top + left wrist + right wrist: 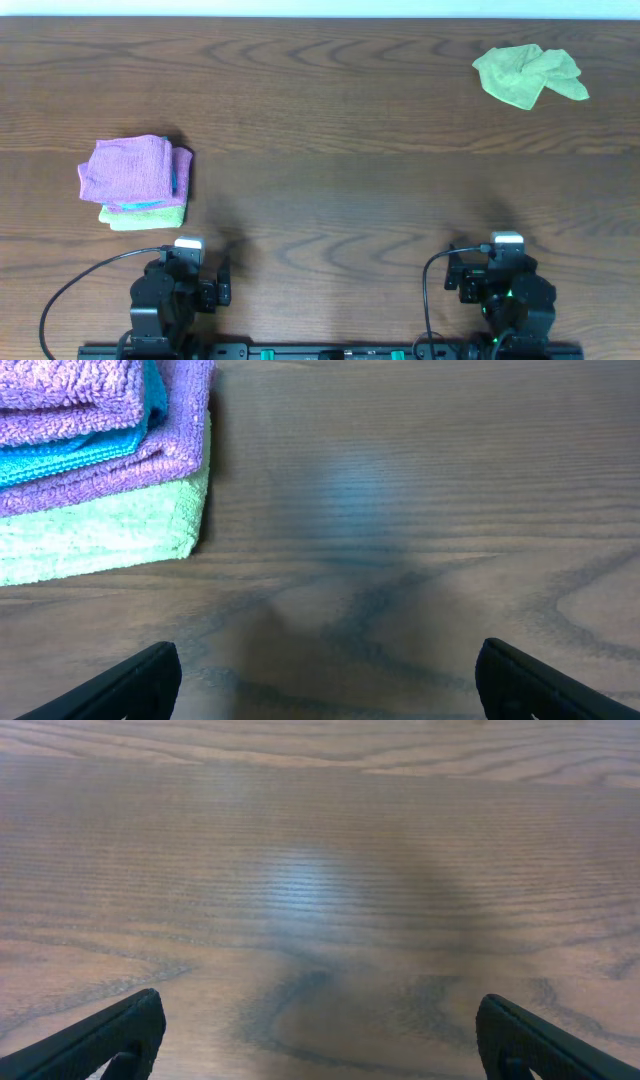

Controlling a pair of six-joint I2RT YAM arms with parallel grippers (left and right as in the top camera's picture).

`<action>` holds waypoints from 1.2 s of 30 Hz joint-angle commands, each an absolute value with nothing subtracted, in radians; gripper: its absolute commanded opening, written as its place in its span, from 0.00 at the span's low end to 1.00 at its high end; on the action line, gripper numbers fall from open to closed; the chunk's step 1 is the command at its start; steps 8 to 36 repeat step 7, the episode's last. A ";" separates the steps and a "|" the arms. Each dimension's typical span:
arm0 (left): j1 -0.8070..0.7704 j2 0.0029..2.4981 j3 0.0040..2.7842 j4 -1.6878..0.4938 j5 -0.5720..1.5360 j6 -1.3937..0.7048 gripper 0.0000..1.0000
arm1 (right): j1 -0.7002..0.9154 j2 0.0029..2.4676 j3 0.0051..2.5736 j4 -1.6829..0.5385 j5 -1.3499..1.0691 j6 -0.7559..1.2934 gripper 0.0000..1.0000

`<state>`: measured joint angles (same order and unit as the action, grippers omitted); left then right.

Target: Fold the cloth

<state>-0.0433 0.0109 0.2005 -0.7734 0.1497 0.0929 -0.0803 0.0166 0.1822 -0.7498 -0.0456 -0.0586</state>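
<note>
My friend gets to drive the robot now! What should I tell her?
Left gripper: open, empty. Right gripper: open, empty.
A purple cloth lies folded on top of a stack with a blue cloth and a pale green cloth, in front of the left arm.
Done: folding looks finished only for the stack.
Left: folding one more; a crumpled lime cloth lies far right, untouched.
</note>
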 commanded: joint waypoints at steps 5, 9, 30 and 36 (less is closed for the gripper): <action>-0.046 0.003 0.176 -0.796 0.146 0.090 0.95 | -0.084 0.005 0.163 -0.748 -0.049 -0.046 0.99; -0.046 0.003 0.176 -0.796 0.146 0.089 0.95 | -0.084 0.005 0.163 -0.748 -0.050 -0.046 0.99; -0.046 0.003 0.176 -0.796 0.146 0.089 0.95 | -0.084 0.005 0.163 -0.748 -0.050 -0.046 0.99; -0.046 0.003 0.176 -0.796 0.146 0.089 0.95 | -0.084 0.005 0.163 -0.748 -0.050 -0.046 0.99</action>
